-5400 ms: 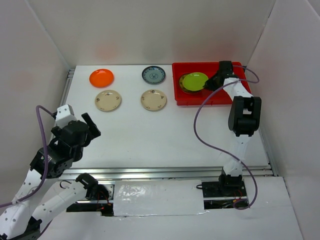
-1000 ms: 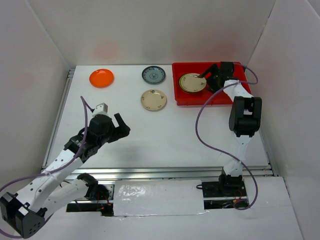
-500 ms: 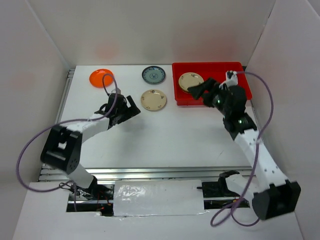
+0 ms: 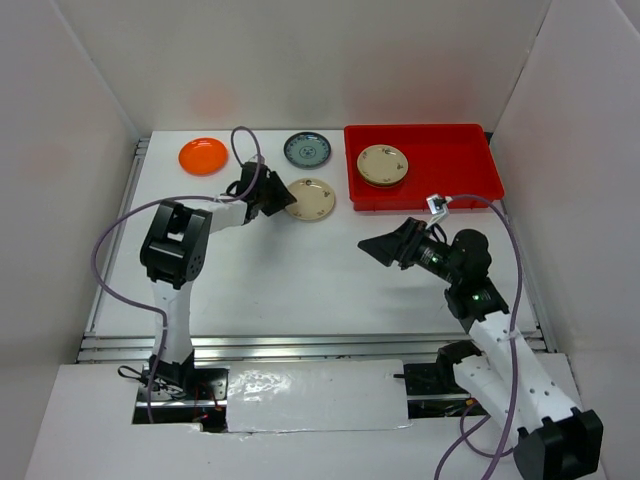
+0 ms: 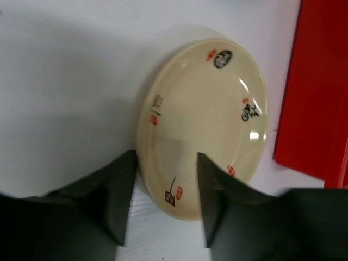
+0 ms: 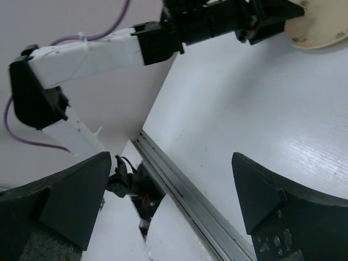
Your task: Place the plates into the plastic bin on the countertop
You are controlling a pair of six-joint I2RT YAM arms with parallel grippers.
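Note:
A cream patterned plate (image 4: 312,200) lies on the countertop (image 4: 300,280). My left gripper (image 4: 283,198) stands astride its left rim. In the left wrist view that plate (image 5: 209,119) fills the middle, and my left gripper (image 5: 166,217) has one finger outside the rim and one over the plate's inside, with a gap between them. An orange plate (image 4: 203,155) and a grey-blue plate (image 4: 307,149) lie at the back. The red plastic bin (image 4: 455,165) holds a stack topped by a cream plate (image 4: 383,165). My right gripper (image 4: 385,247) hangs open and holds nothing.
White walls close in the countertop on three sides. A metal rail (image 4: 300,345) runs along the near edge and shows in the right wrist view (image 6: 185,190). That view looks between my right gripper (image 6: 171,212) fingers at the left arm (image 6: 109,51) and its purple cable.
My left gripper has slid right onto the cream plate's rim and its jaws have narrowed. My right arm has drawn back from the bin toward the table's middle.

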